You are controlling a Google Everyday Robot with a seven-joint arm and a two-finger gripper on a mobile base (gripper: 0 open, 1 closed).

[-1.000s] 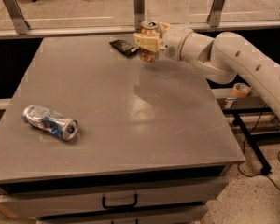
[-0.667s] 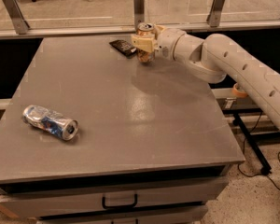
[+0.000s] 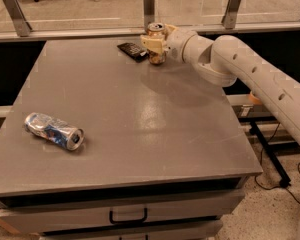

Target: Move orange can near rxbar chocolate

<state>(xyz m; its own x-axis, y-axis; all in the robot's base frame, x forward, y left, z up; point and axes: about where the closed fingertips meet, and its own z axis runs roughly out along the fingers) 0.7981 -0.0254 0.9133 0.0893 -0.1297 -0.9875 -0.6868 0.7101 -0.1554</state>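
The orange can (image 3: 156, 57) stands upright near the far edge of the grey table (image 3: 125, 119), its silver top showing. My gripper (image 3: 154, 43) reaches in from the right and is opening around the orange can's upper half. The rxbar chocolate (image 3: 132, 50), a flat black bar, lies on the table just left of the can, a small gap between them. The can's base looks to be at or just above the table surface.
A crushed silver-and-blue can (image 3: 54, 130) lies on its side at the front left of the table. Glass panels with metal posts (image 3: 149, 6) run behind the far edge. My white arm (image 3: 250, 74) spans the right side. A drawer handle (image 3: 128, 216) sits below the front edge.
The gripper with the orange can has shifted slightly left and lower, ending closer to the black bar. The crushed can has not moved.
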